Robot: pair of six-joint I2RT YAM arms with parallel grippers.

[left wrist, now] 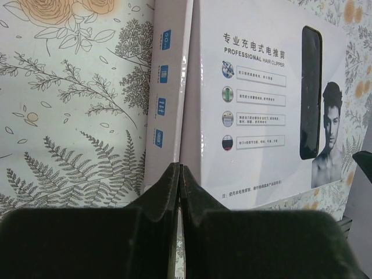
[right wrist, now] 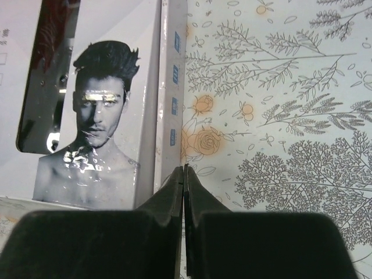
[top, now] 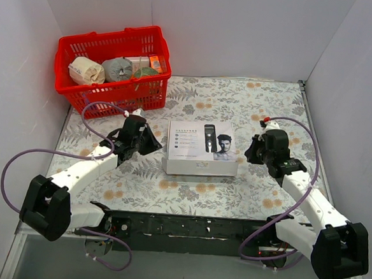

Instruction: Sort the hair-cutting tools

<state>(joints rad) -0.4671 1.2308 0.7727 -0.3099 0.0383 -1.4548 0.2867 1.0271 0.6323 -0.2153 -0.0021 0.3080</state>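
Observation:
The grey-white kit box (top: 201, 148) lies shut in the middle of the floral cloth, a clipper and a man's face printed on its lid. The clipper, comb attachments and cord are out of view. My left gripper (top: 155, 145) is shut and empty, its tips at the box's left side; the left wrist view shows its tips (left wrist: 180, 170) just short of the box (left wrist: 256, 87). My right gripper (top: 249, 151) is shut and empty at the box's right side; the right wrist view shows its tips (right wrist: 183, 170) beside the box (right wrist: 116, 99).
A red basket (top: 114, 67) with rolls and packets stands at the back left. White walls close in the left, back and right. A black rail (top: 186, 227) runs along the near edge between the arm bases.

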